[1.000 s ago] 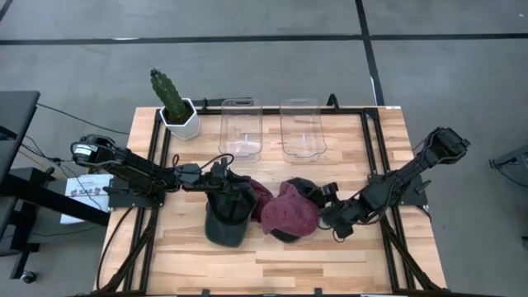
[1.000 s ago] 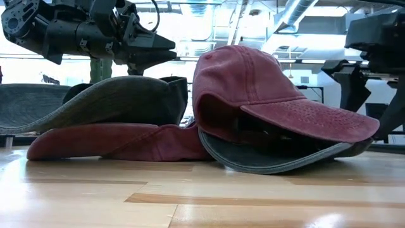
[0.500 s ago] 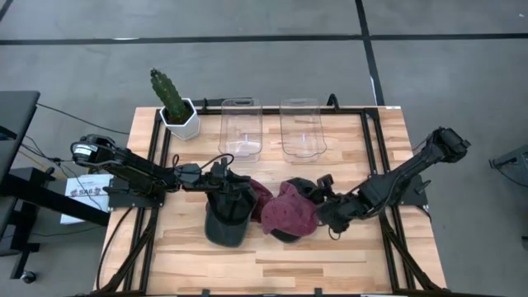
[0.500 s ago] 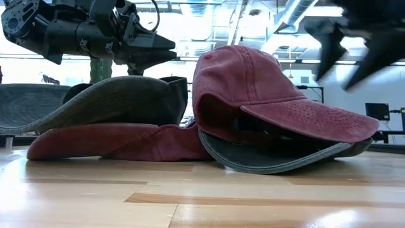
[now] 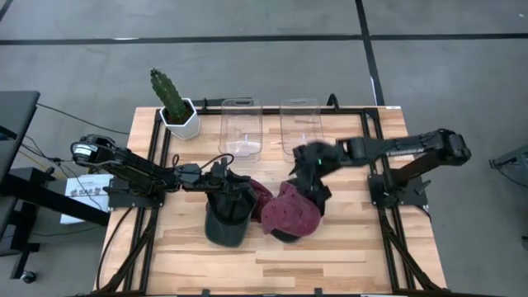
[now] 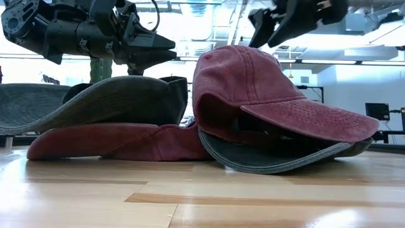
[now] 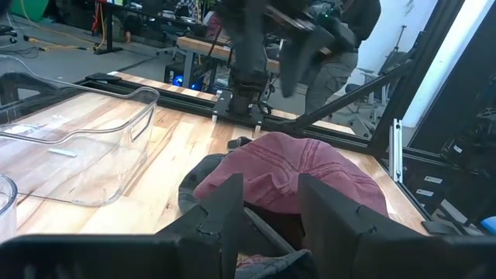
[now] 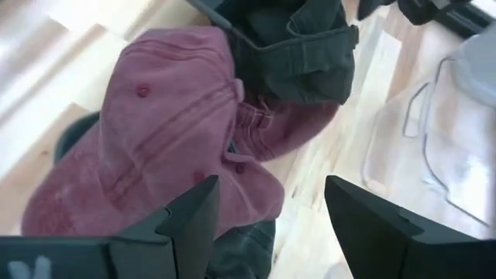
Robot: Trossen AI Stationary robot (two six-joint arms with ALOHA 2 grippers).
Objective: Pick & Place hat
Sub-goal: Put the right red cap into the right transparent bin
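Red hat (image 5: 289, 216) lies just below the right gripper (image 5: 312, 162), whose fingers stand wide apart and hold nothing. To grasp well, it should descend straight and pinch the crown, not the dark hat (image 5: 229, 213) beside. Left gripper (image 5: 221, 175) waits over that dark hat, half parted.

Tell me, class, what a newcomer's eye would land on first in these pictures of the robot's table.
A heap of hats in the table's middle draws the eye: a red cap on the right and a dark cap on the left. The right gripper hangs open above the red cap, while the left gripper sits at the dark cap. Behind them stand two clear bins and a potted cactus.
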